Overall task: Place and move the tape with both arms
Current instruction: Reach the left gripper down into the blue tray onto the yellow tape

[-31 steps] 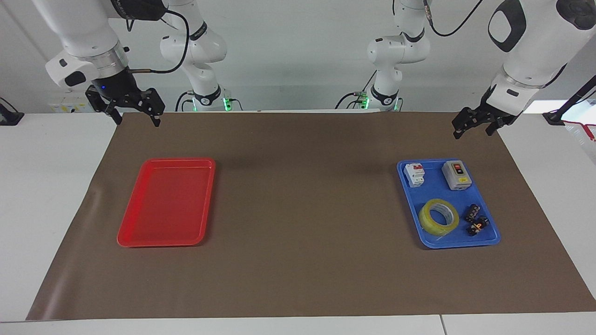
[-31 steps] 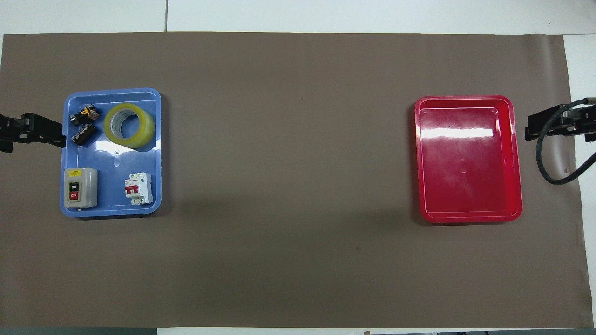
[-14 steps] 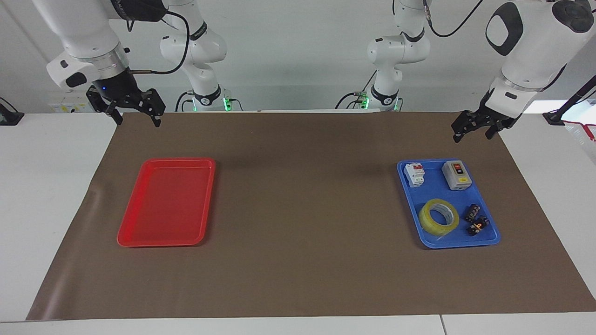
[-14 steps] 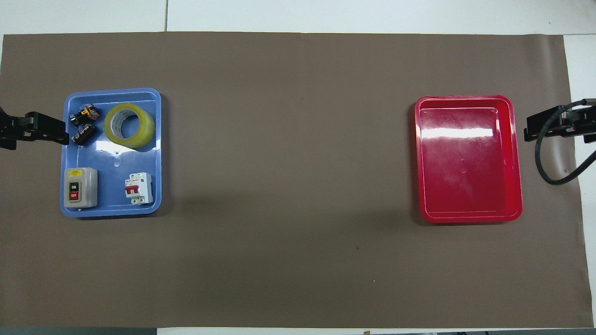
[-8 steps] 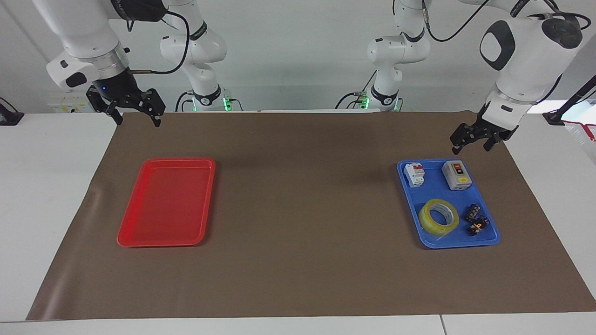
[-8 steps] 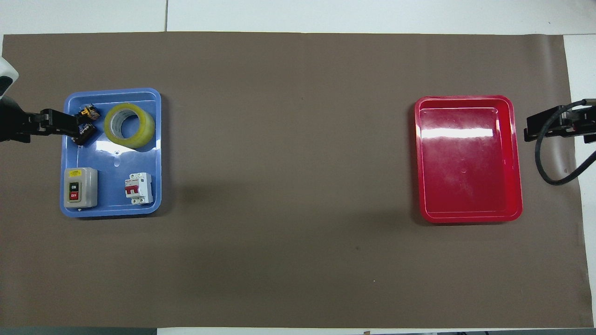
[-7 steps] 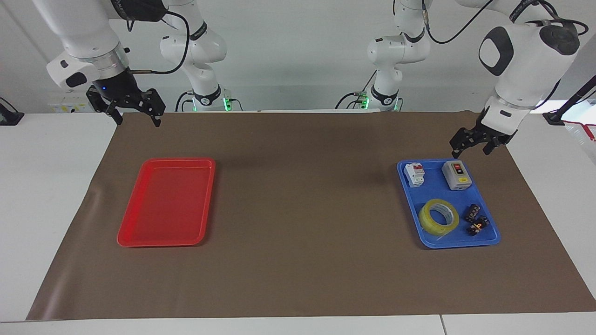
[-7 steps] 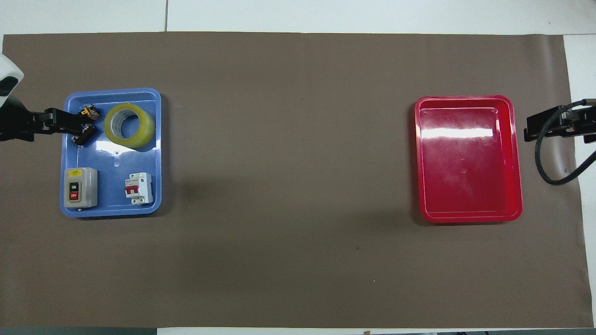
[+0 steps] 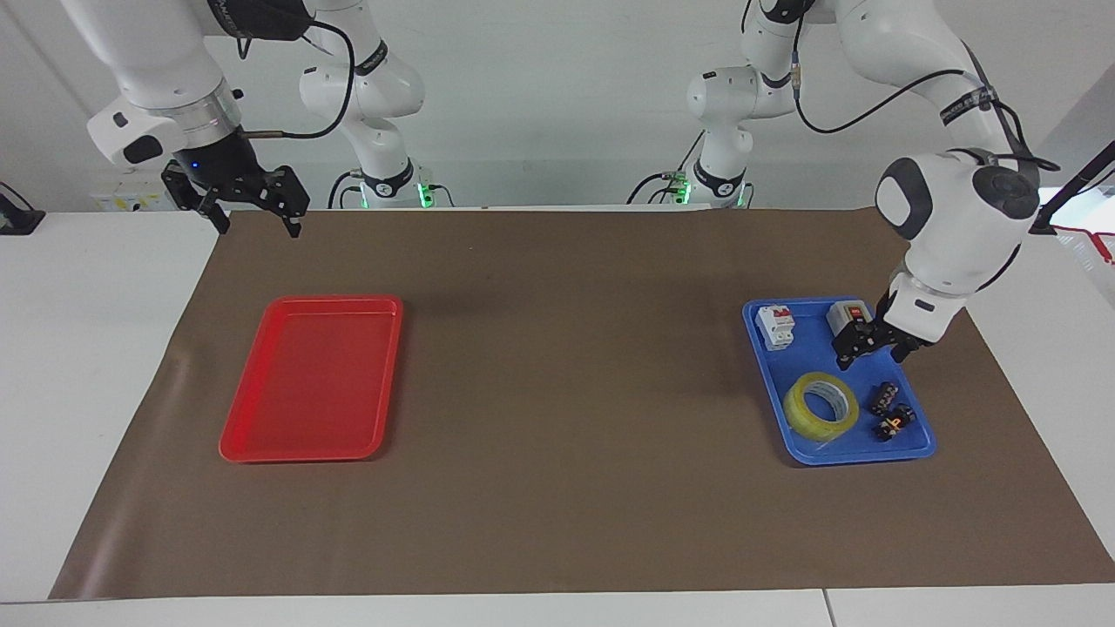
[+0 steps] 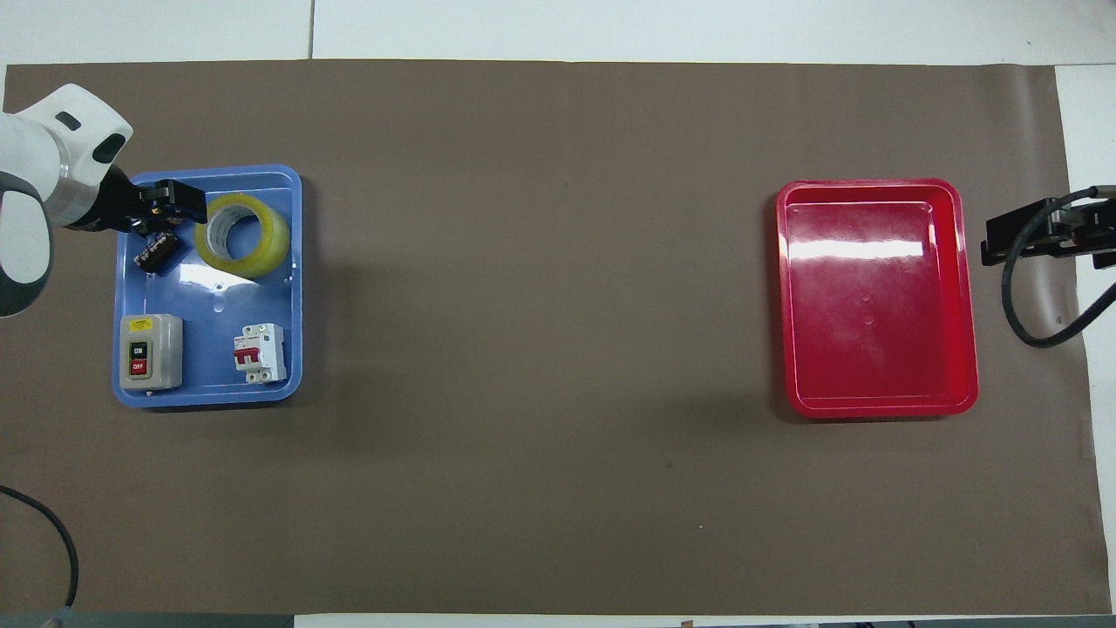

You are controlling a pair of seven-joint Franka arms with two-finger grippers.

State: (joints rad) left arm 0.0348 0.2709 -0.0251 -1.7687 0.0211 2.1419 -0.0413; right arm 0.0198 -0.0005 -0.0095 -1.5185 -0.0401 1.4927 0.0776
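Note:
The tape (image 9: 821, 405), a yellow translucent roll, lies flat in the blue tray (image 9: 810, 353) at the left arm's end of the table; it also shows in the overhead view (image 10: 241, 235). My left gripper (image 9: 869, 357) is open and empty in the air over the blue tray, above the small black terminal blocks next to the tape, not touching either. In the overhead view the left gripper (image 10: 187, 205) sits beside the tape. My right gripper (image 9: 258, 228) is open and empty, and waits high over the mat's edge near the red tray (image 9: 314, 374).
The blue tray (image 10: 209, 305) also holds a grey switch box (image 10: 151, 351), a white circuit breaker (image 10: 260, 352) and small black terminal blocks (image 10: 157, 251). The red tray (image 10: 876, 296) is empty. A brown mat (image 9: 566, 392) covers the table.
My left arm has swung in from the mat's edge and come down over the blue tray, close to the tape. The right arm and all objects have not moved.

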